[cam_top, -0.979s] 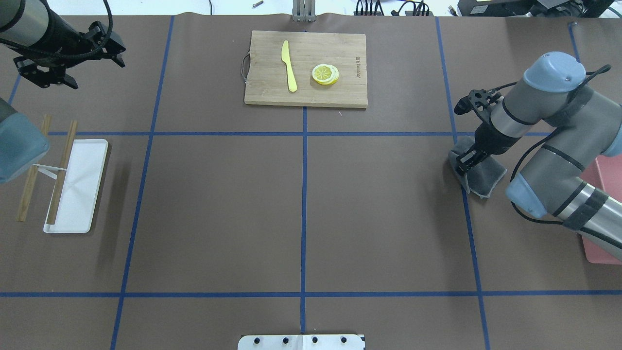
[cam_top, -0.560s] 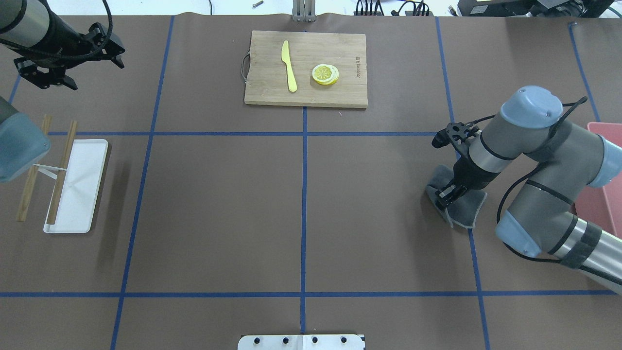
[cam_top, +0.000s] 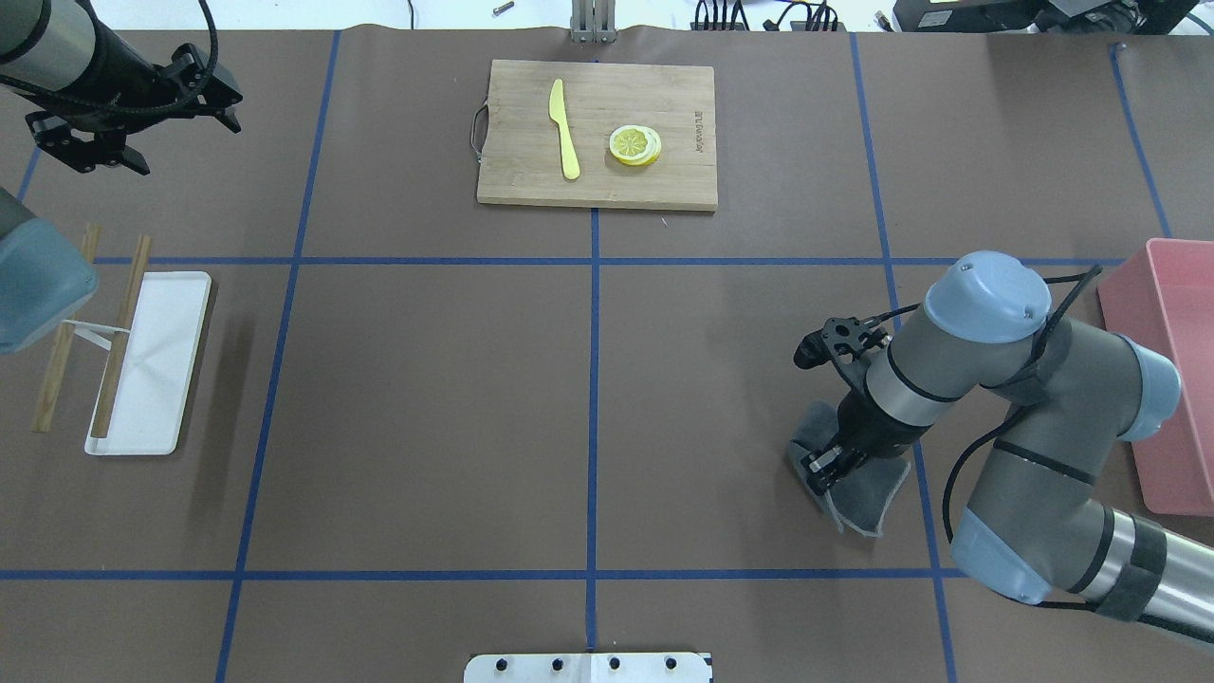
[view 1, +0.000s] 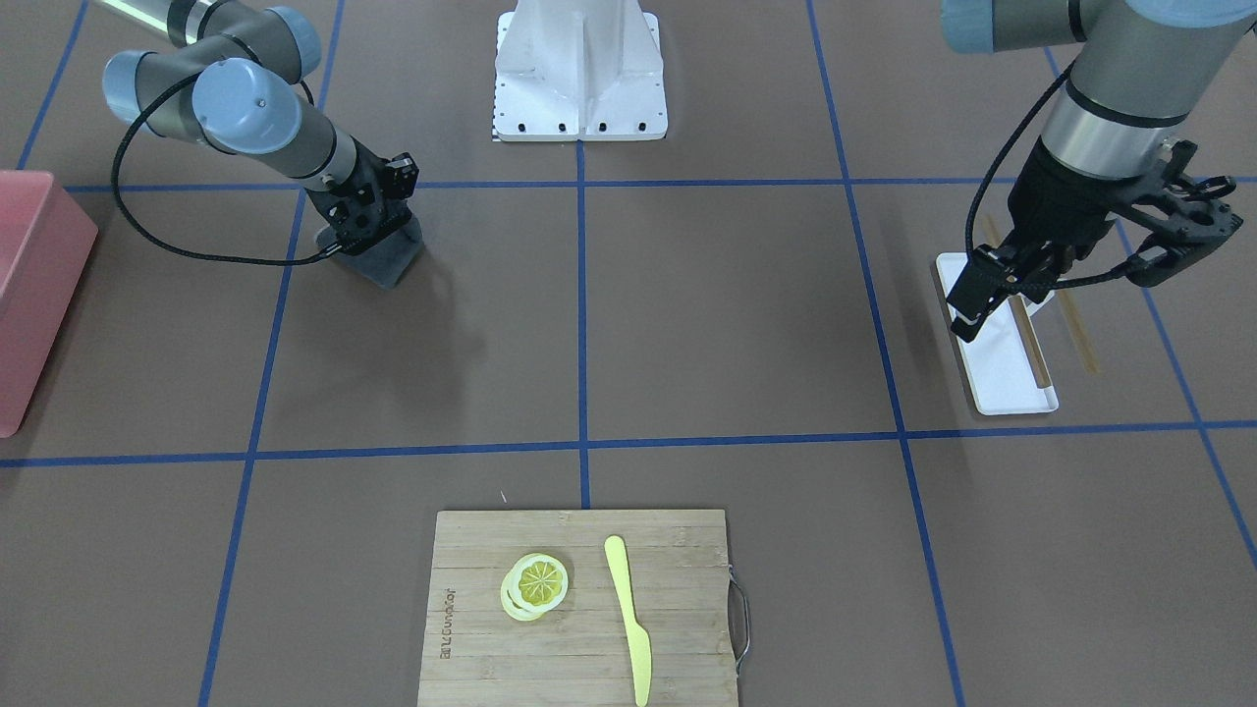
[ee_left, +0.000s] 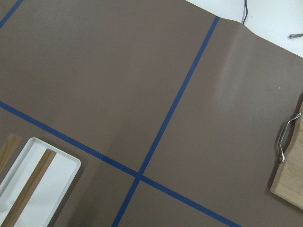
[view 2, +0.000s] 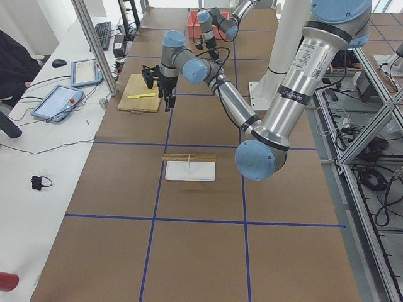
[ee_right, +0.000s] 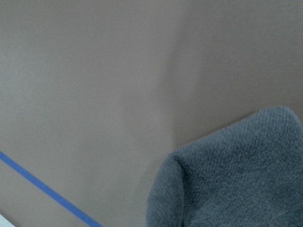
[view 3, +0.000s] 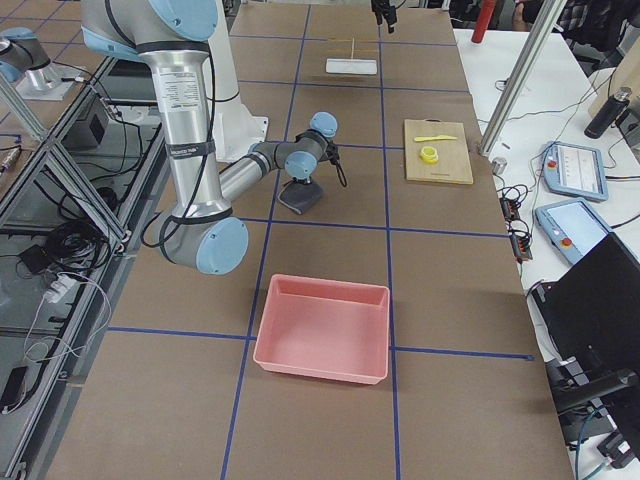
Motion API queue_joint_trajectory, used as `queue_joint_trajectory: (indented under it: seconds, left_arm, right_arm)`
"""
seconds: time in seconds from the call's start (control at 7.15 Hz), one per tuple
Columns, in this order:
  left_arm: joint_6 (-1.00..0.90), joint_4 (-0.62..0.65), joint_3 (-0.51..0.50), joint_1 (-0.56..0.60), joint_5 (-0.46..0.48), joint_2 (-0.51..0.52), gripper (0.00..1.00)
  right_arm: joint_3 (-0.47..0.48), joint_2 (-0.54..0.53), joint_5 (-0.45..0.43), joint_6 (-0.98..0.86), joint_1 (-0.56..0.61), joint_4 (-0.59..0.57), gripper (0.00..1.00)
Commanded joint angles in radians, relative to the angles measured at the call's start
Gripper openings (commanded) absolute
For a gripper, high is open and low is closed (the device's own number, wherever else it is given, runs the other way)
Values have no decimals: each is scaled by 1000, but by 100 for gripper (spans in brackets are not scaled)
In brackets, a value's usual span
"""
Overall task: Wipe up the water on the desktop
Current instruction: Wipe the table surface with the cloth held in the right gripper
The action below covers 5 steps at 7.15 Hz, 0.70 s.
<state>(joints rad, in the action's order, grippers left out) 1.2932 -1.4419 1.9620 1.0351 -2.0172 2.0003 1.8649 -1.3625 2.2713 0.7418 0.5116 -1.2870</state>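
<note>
Grey cloth (cam_top: 863, 493) is pinched by the right tool (cam_top: 823, 467) and is laid on the brown tabletop (cam_top: 427, 398), in its right near part, not far from the pink bin (cam_top: 1171, 379). The tabletop is spread under all things and is crossed by blue tape lines (cam_top: 594, 379). The left tool (view 1: 970, 316) is held in the air near the white tray (cam_top: 175, 323); its fingers are spread wide open.
</note>
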Motion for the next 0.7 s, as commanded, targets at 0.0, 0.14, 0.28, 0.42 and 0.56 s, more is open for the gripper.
queue_joint_trajectory:
  seconds: [0.0, 0.14, 0.28, 0.42, 0.56]
  left_arm:
    - [0, 0, -2, -3, 0, 2, 98]
    - [0, 0, -3, -3, 0, 2, 98]
    - [0, 0, -3, -6, 0, 3, 98]
    - [0, 0, -3, -6, 0, 5, 98]
    - [2, 0, -3, -6, 0, 6, 98]
  right_arm:
    - [-21, 58, -55, 4, 66, -12, 0]
    - [-35, 59, -44, -18, 121, -12, 0]
    - [-88, 71, -42, -72, 155, -8, 0]
    - [-157, 110, -42, -128, 200, -8, 0]
    - [-209, 129, -42, -172, 241, -8, 0]
